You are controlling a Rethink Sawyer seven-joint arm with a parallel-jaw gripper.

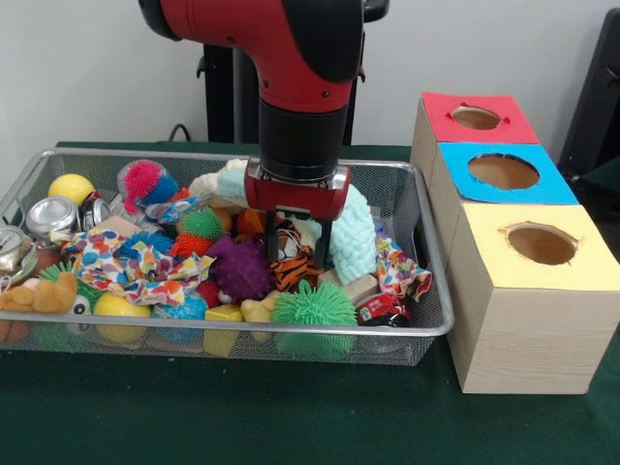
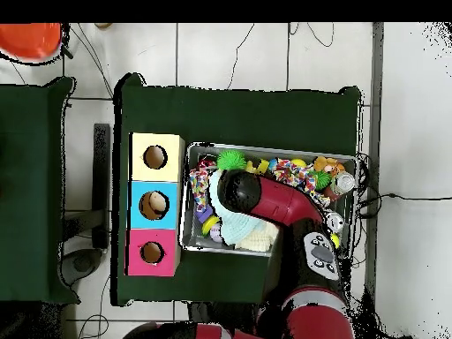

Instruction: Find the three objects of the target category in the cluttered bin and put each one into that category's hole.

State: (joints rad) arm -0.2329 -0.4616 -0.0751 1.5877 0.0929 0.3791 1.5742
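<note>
Gripper lowered into the wire-mesh bin among the toys.

The gripper is seen with fingers apart, straddling the orange black-striped tiger, which lies directly beneath it. A purple spiky ball and a green spiky ball sit just beside.

The green-covered worktop is occupied by the wire-mesh bin and, beside it toward one edge, a three-hole wooden box.

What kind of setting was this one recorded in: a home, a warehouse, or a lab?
Most likely a robotics lab. A Sawyer arm works over a wire-mesh bin of toys on a green-covered table, beside wooden boxes with coloured hole tops. Cables trail across a tiled floor.
</note>
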